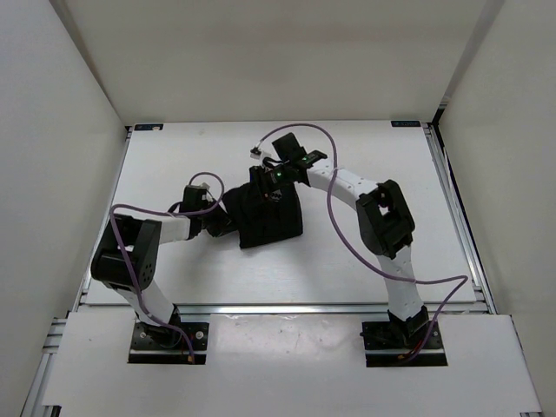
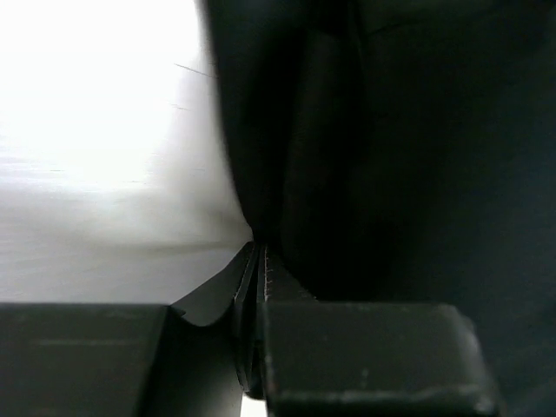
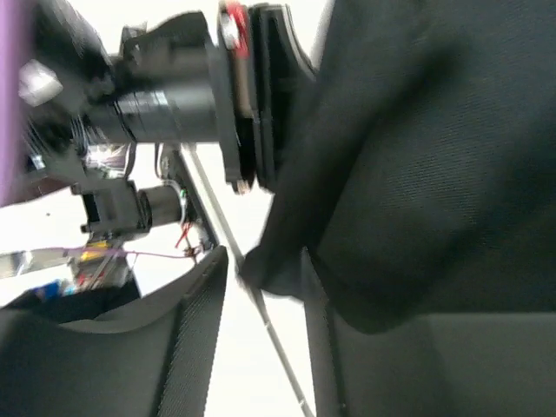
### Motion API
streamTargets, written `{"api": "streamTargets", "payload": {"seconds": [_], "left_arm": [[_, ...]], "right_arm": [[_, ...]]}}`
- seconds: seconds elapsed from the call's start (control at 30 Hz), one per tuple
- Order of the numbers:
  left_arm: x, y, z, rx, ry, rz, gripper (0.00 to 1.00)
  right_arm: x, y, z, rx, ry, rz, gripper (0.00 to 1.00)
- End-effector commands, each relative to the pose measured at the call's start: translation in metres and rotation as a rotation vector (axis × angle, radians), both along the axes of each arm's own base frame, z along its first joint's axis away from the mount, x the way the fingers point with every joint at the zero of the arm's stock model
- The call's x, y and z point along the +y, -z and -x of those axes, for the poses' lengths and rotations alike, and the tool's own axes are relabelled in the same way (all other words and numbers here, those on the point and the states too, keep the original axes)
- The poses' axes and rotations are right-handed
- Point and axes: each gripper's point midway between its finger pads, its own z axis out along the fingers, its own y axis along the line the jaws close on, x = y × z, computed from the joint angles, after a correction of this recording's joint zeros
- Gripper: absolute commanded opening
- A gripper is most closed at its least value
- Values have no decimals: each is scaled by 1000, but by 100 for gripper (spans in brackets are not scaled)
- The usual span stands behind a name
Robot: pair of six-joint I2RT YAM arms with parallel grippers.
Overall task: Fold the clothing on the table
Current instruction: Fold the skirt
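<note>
the clothing [image 1: 271, 219], shown as a compact folded bundle at mid table [image 1: 174, 165], is pinched at its left edge by the nearly closed left gripper [image 1: 222, 222], while the right gripper [image 1: 263, 189] is seen part-open at the top edge, clamping nothing; a final fold and flattening are judged outstanding.

My left arm [image 1: 130, 256]: elbow bent, forearm reaching right, left gripper [image 1: 222, 217] low, jaws pinched on the clothing [image 1: 274, 221]. My right arm [image 1: 387, 221]: stretched forward-left, right gripper [image 1: 265, 187] jaws apart.
</note>
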Motion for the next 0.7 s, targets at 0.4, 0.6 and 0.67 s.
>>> {"api": "streamTargets", "payload": {"seconds": [0.4, 0.6, 0.67], "left_arm": [[98, -63, -19, -61, -254, 5, 12], [-24, -125, -13, -163, 5, 382, 9], [-37, -109, -5, -133, 16, 364, 8]], "right_arm": [[-80, -62, -29, 3, 170, -157, 28], [-87, -26, -51, 124, 216, -158, 24], [-90, -24, -53, 155, 224, -163, 23]]}}
